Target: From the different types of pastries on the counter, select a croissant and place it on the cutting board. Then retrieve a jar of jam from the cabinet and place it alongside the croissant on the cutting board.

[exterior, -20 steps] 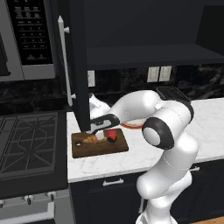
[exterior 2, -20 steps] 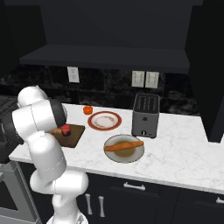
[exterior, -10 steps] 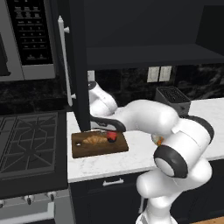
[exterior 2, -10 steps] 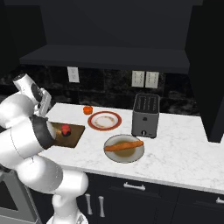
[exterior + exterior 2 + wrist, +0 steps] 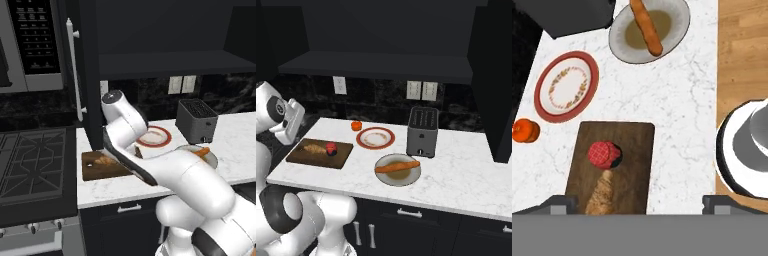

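Hand (image 5: 634,202) risen higher above cutting board (image 5: 632,165), fingers spread and empty, jar of jam (image 5: 604,154) touching croissant (image 5: 601,195)

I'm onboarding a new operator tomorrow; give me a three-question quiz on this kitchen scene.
1. True or false: the jar of jam stands on the cutting board beside the croissant.
2. What lies in the grey plate? A) a long orange stick pastry B) a croissant C) a jar
3. Fill in: the red-rimmed plate sits between the cutting board and the ____.

Key: 1 true. 2 A, the stick pastry. 3 toaster.
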Robot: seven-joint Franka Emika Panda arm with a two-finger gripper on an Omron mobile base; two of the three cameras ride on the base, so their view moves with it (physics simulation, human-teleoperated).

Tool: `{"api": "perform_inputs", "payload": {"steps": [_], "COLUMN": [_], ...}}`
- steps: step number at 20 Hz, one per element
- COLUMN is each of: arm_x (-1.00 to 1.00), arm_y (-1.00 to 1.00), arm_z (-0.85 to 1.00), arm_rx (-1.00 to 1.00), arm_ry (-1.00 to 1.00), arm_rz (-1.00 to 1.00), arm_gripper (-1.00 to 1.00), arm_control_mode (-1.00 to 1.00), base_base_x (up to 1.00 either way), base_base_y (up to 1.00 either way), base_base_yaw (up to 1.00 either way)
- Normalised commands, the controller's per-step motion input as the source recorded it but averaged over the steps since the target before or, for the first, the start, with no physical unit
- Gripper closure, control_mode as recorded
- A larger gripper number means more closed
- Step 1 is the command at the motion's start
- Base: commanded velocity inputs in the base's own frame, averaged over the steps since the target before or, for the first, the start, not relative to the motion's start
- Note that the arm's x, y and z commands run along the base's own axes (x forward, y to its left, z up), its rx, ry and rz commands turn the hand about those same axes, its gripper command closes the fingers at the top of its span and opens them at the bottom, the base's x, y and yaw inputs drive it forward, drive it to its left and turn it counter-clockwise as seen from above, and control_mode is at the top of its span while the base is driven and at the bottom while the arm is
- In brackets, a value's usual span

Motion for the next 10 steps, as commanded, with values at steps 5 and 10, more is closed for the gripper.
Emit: {"api": "perform_inputs", "payload": {"steps": [5, 10], "arm_x": [-1.00, -1.00], "arm_y": [-0.23, -0.12], "arm_z": [0.07, -0.01], "arm_rx": [0.00, 0.00], "arm_ry": [-0.10, -0.02], "arm_rz": [-0.05, -0.09], "arm_gripper": [-1.00, -1.00], "arm_control_mode": [-1.00, -1.00], "base_base_x": [0.00, 0.00], "base_base_y": [0.00, 0.00], "base_base_yaw": [0.00, 0.00]}}
